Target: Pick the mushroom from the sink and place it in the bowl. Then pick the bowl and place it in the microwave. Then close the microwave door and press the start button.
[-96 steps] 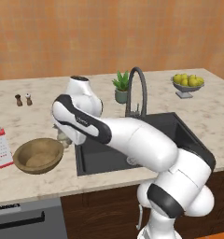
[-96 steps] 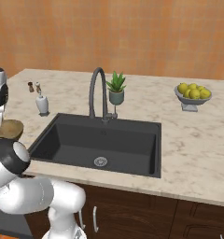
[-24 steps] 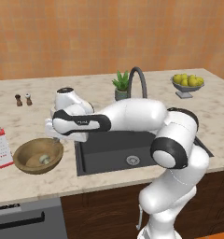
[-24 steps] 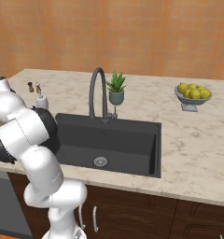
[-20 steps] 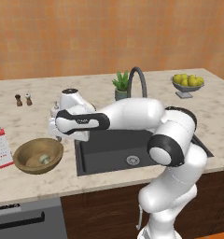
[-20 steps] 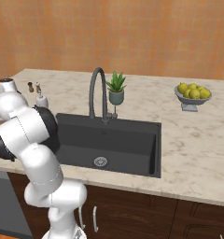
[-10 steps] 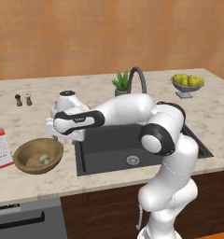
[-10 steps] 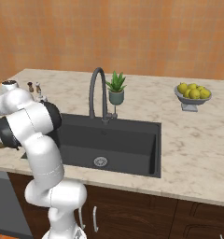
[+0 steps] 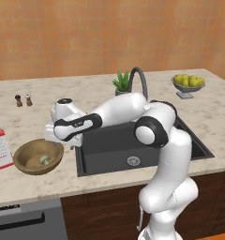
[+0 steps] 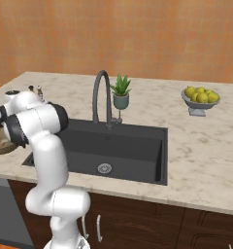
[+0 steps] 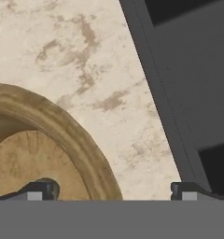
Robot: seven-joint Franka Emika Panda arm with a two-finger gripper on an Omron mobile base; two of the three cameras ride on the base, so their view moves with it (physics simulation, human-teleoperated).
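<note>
Here the wide round brown wooden bowl (image 9: 38,156) sits on the marbled beige bench (image 9: 48,180), just left of the dark grey rectangular sink (image 9: 133,145). The tiny pale cream mushroom (image 9: 44,160) lies inside the bowl, on its lighter floor. The hand (image 9: 58,136) hangs above the bowl's right rim, its fingers (image 11: 39,190) spread wide and holding nothing. A grey pedestal dish (image 9: 187,87) carries yellow-green fruit at the bench's far right.

No writing can be read anywhere; the red-and-white calendar (image 9: 2,149) on the counter (left of the bowl (image 9: 38,156)) shows only blurred marks.
</note>
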